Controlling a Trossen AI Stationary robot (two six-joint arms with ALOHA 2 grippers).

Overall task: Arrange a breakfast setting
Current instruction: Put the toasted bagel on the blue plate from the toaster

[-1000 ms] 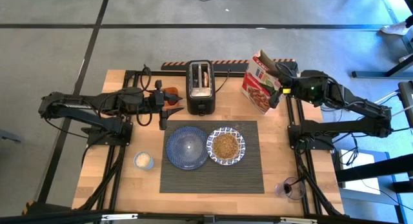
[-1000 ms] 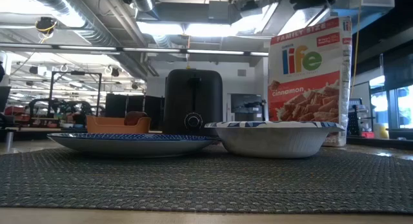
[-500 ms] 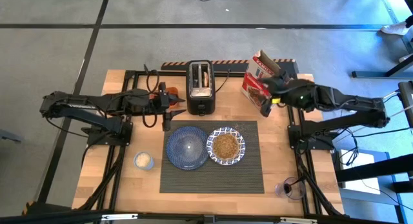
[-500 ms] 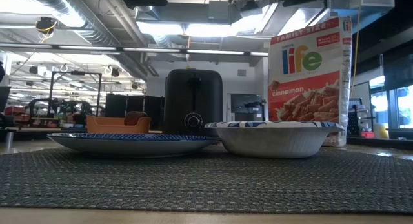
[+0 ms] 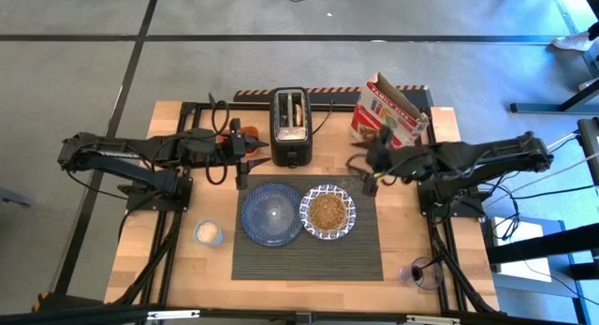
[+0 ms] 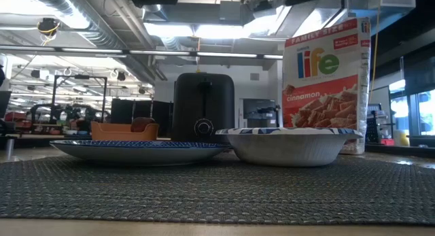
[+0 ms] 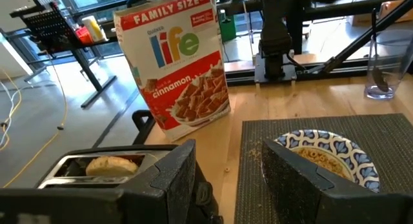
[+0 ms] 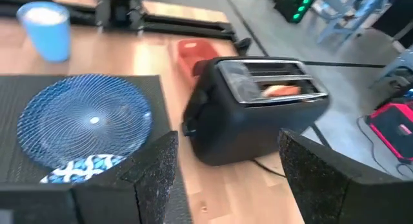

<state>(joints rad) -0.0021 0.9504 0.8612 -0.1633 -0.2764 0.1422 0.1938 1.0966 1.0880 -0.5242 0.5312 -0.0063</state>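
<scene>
The dark grey ribbed placemat (image 5: 309,255) lies at the table's middle. On it stand the dark blue plate (image 5: 271,214) and, to its right, the blue-and-white bowl (image 5: 328,213), filled with cereal. A bagel (image 7: 111,164) sits in a slot of the black toaster (image 5: 290,128). The clear glass (image 5: 421,273) stands at the front right. The spoon stands in the glass. My left gripper (image 5: 245,163) is open and empty, left of the toaster. My right gripper (image 5: 360,168) is open and empty, over the mat's far right corner, pointing at the toaster (image 8: 258,114).
A cereal box (image 5: 388,110) stands upright at the far right, behind the right arm. An orange tub (image 5: 247,135) sits left of the toaster, and a blue cup (image 5: 208,233) stands left of the mat. There is bare mat in front of the plate and bowl.
My right gripper has drawn away from the cereal box, going toward the table's left and near edges, to the mat's far right corner; the box stays upright. My left gripper has gone a little toward the toaster.
</scene>
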